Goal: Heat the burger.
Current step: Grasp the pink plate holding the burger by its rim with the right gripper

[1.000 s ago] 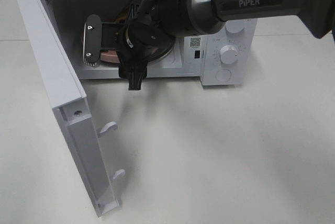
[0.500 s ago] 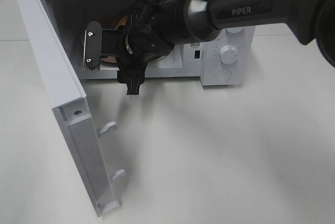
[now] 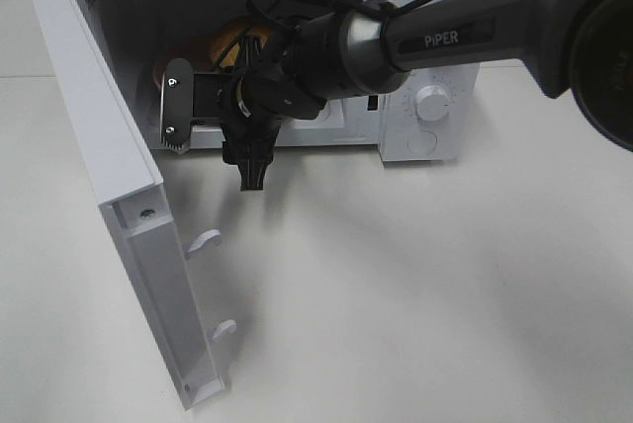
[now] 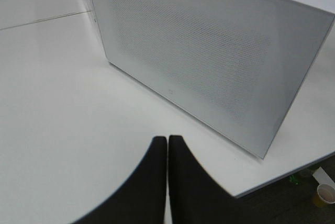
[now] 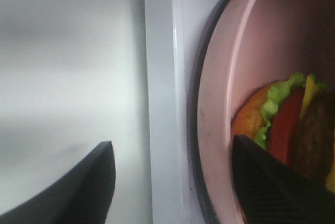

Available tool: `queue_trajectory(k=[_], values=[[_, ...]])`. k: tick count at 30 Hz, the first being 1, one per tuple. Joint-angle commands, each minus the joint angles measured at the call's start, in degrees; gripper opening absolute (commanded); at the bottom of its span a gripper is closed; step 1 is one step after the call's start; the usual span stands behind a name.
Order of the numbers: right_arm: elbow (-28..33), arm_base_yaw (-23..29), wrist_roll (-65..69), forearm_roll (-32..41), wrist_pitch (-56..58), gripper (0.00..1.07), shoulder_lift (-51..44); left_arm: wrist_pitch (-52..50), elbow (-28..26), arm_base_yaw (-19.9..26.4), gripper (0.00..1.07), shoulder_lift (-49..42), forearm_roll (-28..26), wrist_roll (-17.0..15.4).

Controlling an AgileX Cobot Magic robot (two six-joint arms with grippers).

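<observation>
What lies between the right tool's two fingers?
In the right wrist view, the microwave's front sill and the pink plate's rim lie between them; the burger sits beside one finger.

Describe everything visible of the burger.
The burger sits on a pink plate inside the open microwave. The right wrist view shows its golden-brown bun, ruffled green lettuce, red tomato, yellow cheese and dark patty. A finger of the right gripper overlaps it; contact is unclear. From above, only a bit of bun shows.
</observation>
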Motion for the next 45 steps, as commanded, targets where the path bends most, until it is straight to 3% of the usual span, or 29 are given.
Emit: queue_trajectory(k=[1, 19, 33, 45], values=[[-0.3, -0.1, -0.4, -0.2, 0.0, 0.56, 0.3, -0.6, 0.2, 0.0, 0.0, -1.0, -0.5, -0.3], [-0.3, -0.1, -0.9, -4.2, 0.8, 0.57, 0.1, -0.6, 0.2, 0.0, 0.0, -1.0, -0.5, -0.3], [-0.3, -0.1, -0.7, -4.5, 0.8, 0.64, -0.6, -0.6, 0.2, 0.0, 0.0, -1.0, -0.5, -0.3], [-0.3, -0.7, -0.7, -4.5, -0.2, 0.63, -0.5, -0.6, 0.2, 0.0, 0.0, -1.0, -0.5, -0.3]])
